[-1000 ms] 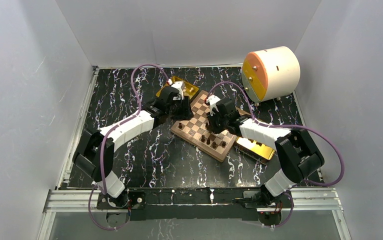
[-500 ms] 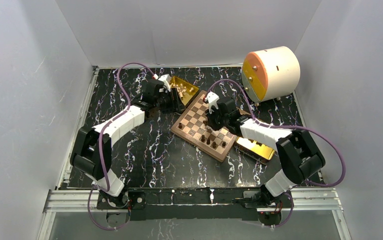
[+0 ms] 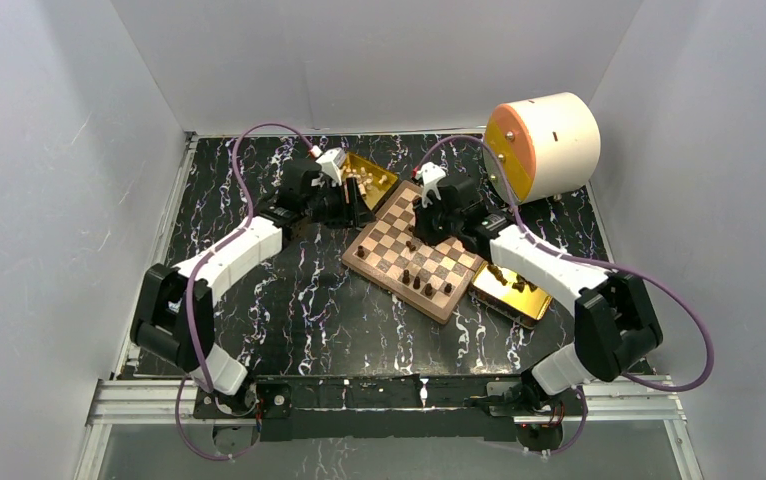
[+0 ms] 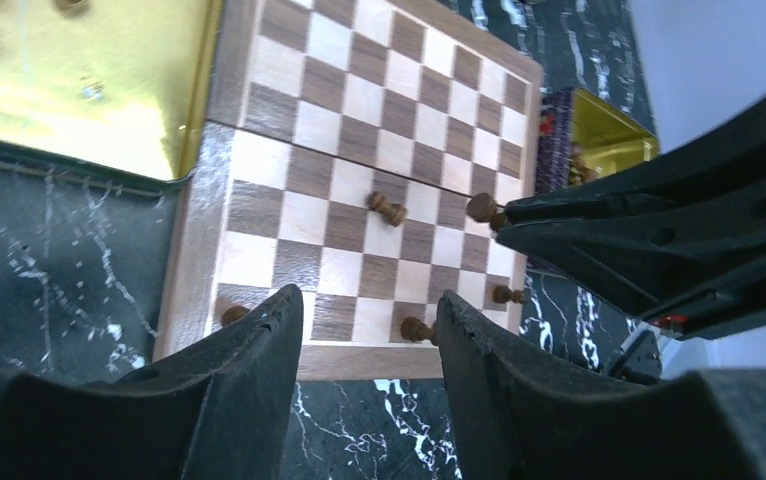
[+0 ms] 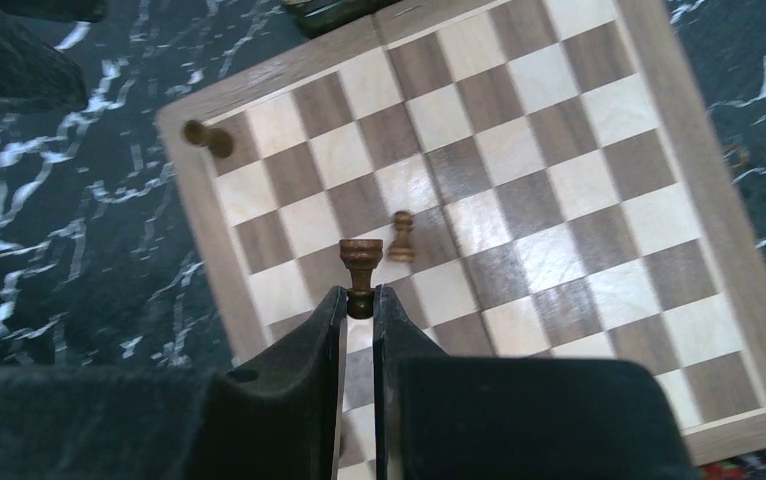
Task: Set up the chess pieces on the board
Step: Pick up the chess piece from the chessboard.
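Note:
The board (image 3: 391,238) lies slanted in the middle of the table, with several dark chess pieces (image 3: 417,280) near its front edge. My right gripper (image 5: 360,300) hovers over the board (image 5: 559,170), shut on a dark brown rook-like piece (image 5: 360,262). A dark pawn (image 5: 401,237) lies on its side just beyond it, and another dark piece (image 5: 207,137) sits at a corner. My left gripper (image 4: 369,300) is open and holds nothing, hanging above the board's edge (image 4: 389,360) beside the gold tray. In the top view it (image 3: 351,205) is left of the board; the right gripper (image 3: 422,228) is over it.
A gold tray (image 3: 371,172) with pale pieces lies at the board's far left corner, also in the left wrist view (image 4: 79,90). A second gold tray (image 3: 509,297) lies at the board's right side. A big white and orange cylinder (image 3: 544,145) stands at the back right.
My left arm has pulled back left, off the board toward the gold tray, its jaws slightly wider. My right gripper has carried the dark piece toward the board's far side.

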